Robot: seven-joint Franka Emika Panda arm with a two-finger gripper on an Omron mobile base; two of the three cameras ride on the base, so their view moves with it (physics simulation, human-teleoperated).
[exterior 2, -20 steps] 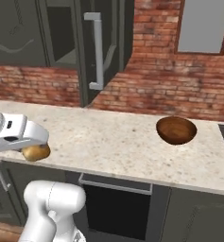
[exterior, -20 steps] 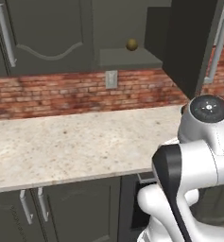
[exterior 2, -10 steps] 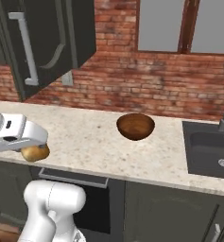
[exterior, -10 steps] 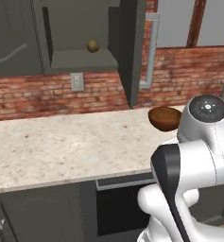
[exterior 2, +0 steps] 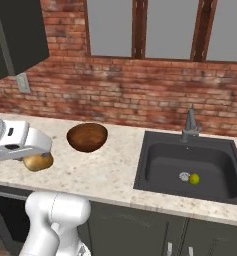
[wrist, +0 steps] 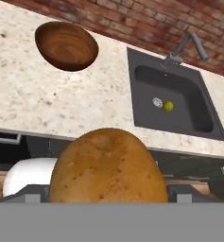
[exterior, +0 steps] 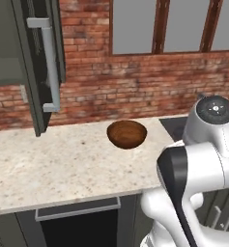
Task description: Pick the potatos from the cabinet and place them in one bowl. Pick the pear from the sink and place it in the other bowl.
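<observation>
One golden-tan potato [wrist: 106, 168] is sitting clamped between the jaws of the gripper [exterior 2: 37, 159], which are closing on its middle. Firm, rounded and light, it is likely gripping best across its widest part; the dark-brown bowl [wrist: 66, 46] is lying well ahead of the jaws.

kitchen | black sink [exterior 2: 190, 172] w/ faucet [exterior 2: 190, 128] | stone counter [exterior: 48, 169] | brick wall [exterior 2: 140, 90] | dark cabinet [exterior: 36, 62]

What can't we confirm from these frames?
- Gripper fingertips: in the hand view the potato covers them, so contact on it is unclear.
- Gripper in the right base view: the white hand hides all but part of the potato.
- Cabinet interior: cut off by the left edge of the left base view, behind the open door.
- Pear in the sink: too small to tell its shape.
- Bowl: its near inner wall is hidden by its rim.
</observation>
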